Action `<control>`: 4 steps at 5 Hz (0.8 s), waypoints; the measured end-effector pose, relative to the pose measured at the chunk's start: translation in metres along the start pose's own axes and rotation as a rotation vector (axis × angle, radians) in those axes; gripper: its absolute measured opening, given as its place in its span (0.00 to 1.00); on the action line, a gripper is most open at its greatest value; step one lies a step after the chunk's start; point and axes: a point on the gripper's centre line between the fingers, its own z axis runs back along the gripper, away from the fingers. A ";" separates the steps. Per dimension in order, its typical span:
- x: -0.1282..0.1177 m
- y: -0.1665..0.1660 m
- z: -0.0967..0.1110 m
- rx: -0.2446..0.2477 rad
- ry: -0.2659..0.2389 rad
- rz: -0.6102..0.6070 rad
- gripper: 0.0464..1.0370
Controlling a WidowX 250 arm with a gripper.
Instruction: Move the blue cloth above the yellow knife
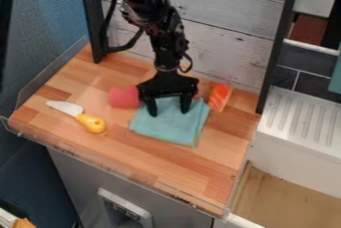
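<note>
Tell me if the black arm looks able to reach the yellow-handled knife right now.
Probably yes: the knife lies uncovered on the counter, its yellow handle clear of the cloth beneath the hand.

Black robot arm point(168, 38) hanging from the top edge, claw point(168, 112) pointing down, fingers point(152, 107) spread apart

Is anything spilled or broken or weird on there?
Nothing stands out: I see no spill or damage. The light blue cloth lies a bit slanted beneath the black gripper, and the yellow-handled knife lies flat on the wooden counter, which seems ordinary.
</note>
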 end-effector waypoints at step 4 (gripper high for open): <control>0.056 0.023 -0.004 0.021 -0.023 0.173 0.96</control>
